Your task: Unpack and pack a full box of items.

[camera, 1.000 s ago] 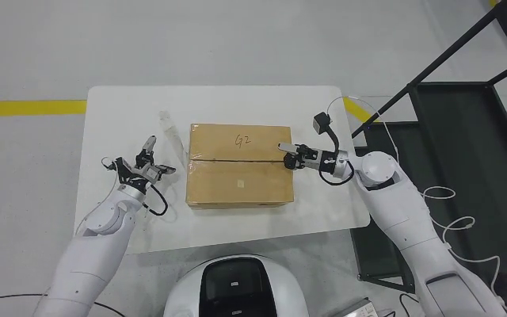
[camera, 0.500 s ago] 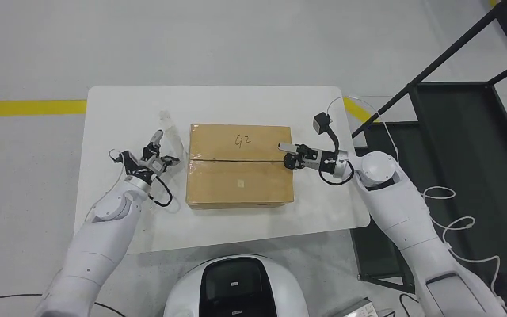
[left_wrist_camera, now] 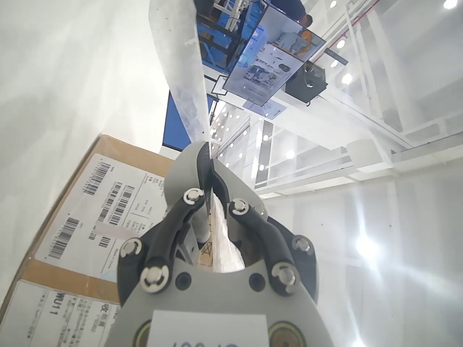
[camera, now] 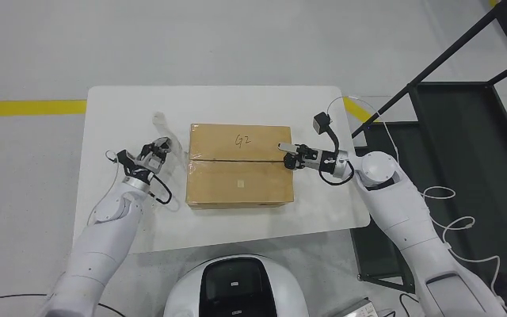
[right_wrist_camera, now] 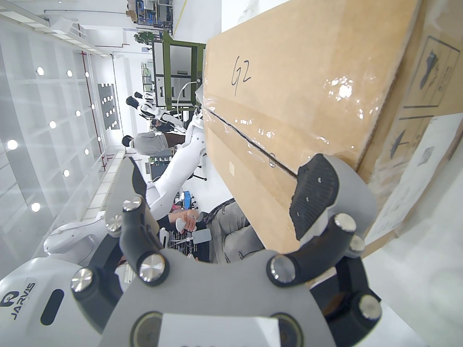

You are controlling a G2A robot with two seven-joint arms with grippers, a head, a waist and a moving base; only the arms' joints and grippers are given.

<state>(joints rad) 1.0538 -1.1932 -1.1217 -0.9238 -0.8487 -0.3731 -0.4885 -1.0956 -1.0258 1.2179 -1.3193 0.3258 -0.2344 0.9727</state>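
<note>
**Peeling tape off the box**

The left jaws were pinched shut on a thin, limp tape strip (left_wrist_camera: pixel 181 55), probably light and sticky, best held near its end. The stiff cardboard box (camera: pixel 240 165) sat on the worktop (camera: pixel 317 111) between both jaws, and the right jaws stood wide open at its seam. Since earlier, the left jaws had swung nearer the box; the right held still.

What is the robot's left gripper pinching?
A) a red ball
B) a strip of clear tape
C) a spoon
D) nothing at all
B: the left gripper is shut on a clear tape strip that sticks out past its fingertips, beside the cardboard box.
</note>
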